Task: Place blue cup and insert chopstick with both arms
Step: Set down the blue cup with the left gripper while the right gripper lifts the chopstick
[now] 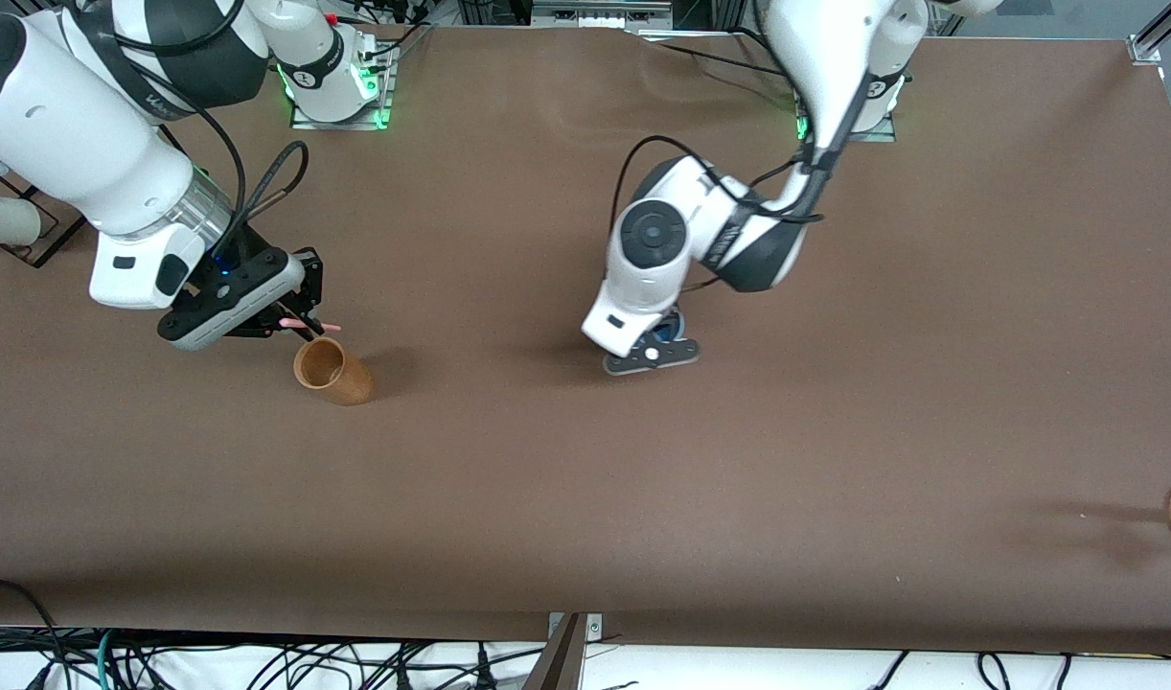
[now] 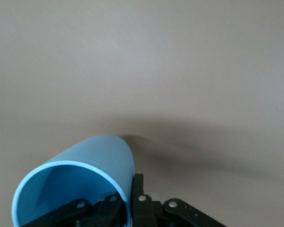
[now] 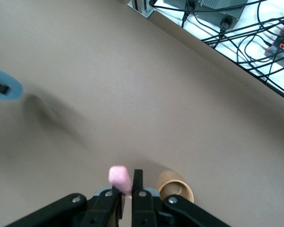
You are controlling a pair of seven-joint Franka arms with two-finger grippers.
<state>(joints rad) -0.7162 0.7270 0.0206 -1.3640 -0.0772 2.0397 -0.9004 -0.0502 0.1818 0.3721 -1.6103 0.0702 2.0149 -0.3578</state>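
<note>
While the left gripper (image 2: 132, 208) pinches the blue cup's (image 2: 80, 182) rim over the tabletop (image 1: 835, 431), the right gripper (image 3: 127, 198) clamps the pink chopstick (image 3: 119, 178) above a brown cup (image 1: 332, 372).

Hardly any writing can be read from here. The right arm (image 1: 116, 115) carries a grey brand word on its dark elbow band, but only a "W" at its start comes through; the rest is too small to tell. The ring at its base (image 1: 322, 72) has a small round mark, unreadable. Nothing else bears legible text.
</note>
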